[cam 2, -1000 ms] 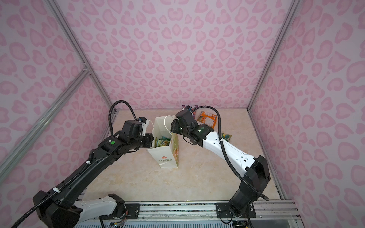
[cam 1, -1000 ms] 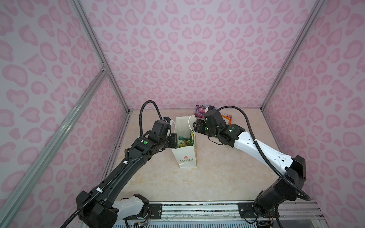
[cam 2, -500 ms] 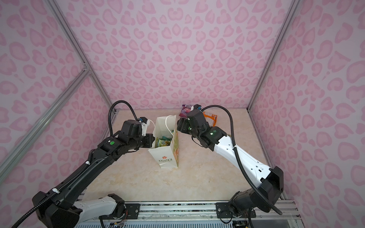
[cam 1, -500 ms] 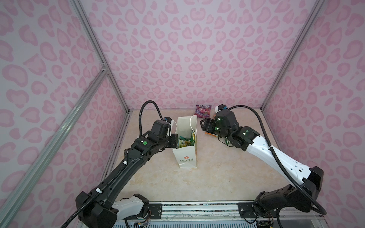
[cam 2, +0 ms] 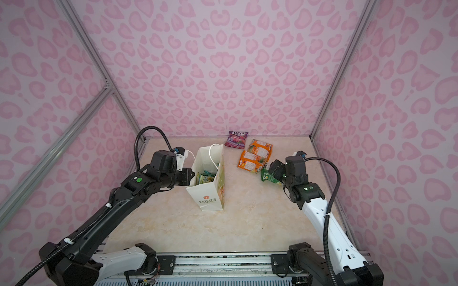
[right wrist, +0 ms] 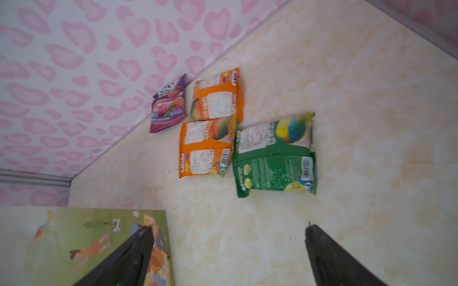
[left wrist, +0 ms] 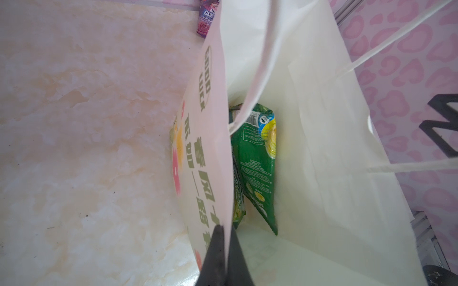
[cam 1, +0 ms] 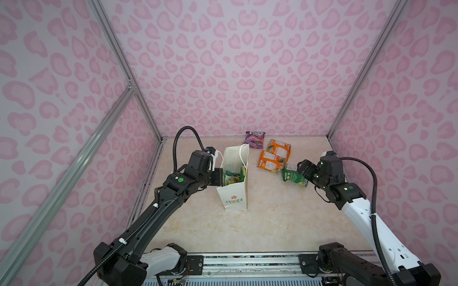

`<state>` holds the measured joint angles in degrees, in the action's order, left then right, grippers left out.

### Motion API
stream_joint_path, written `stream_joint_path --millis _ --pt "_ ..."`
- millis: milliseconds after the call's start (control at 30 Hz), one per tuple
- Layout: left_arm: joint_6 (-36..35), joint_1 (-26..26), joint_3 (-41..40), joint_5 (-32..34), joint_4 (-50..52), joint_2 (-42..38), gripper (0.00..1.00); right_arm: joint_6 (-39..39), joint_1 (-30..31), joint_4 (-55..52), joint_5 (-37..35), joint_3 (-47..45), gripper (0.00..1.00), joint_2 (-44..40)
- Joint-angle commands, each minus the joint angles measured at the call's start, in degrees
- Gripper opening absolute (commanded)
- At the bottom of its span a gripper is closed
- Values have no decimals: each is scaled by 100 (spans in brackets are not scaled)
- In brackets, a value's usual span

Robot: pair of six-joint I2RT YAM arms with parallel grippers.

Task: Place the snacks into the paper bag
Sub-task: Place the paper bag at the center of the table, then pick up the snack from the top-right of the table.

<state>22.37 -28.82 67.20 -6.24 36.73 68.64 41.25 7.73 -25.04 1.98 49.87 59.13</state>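
**Green packet lies just ahead of the open right gripper**

White and upright, the paper bag (cam 1: 235, 198) stands left of the middle of the counter (cam 1: 272, 222) with its mouth up. The left gripper (left wrist: 224, 230) is pinched shut on the bag wall that faces the left edge, which holds the mouth spread. Inside, green and yellow packets (left wrist: 257, 158) stand on end against one wall.

Four snacks lie loose toward the far right corner. The purple packet (cam 1: 255, 140) is against the far edge. An orange packet (cam 1: 280, 148) and a second orange packet (cam 1: 271, 162) touch each other just nearer. The dark green packet (cam 1: 293, 177) is the one closest to the right edge.

The right gripper (cam 1: 301, 168) hangs at that packet's side toward the right edge, hiding part of it, with its jaws spread wide and nothing between them. In the right wrist view the dark green packet (right wrist: 275, 158) lies flat with its back up. It sits ahead of the fingers (right wrist: 138, 247), not yet between them.

The right arm is much the nearer, and the left is busy with the bag, so this pick looks like the right arm's. The packet is close to square, and its back seam runs parallel to the line from finger to finger. It looks nearly as wide as the opening, so the gripper probably has to move forward and down and may only catch an edge or a fold of film. The bag then lies toward the left edge from there.
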Motion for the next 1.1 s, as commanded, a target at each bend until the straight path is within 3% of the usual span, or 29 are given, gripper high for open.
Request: stream_joint_path --millis 0,167,400,600,1067 --pt "-46 25 -9 -156 -52 -53 3 72 -548 585 622 -567 97 19" --pt "-49 36 -23 -193 -83 -105 3 181 -1353 1544 1115 -1380 95 376" --pt "-59 43 -15 -272 -87 -104 3 404 -1919 2844 1956 -1848 95 1355" --pt "-97 43 -14 -182 -64 -141 3 519 -1994 3658 2576 -1728 94 2368" --pt "-119 39 -5 -176 -61 -161 3 735 -1959 4336 2842 -1324 82 3503"
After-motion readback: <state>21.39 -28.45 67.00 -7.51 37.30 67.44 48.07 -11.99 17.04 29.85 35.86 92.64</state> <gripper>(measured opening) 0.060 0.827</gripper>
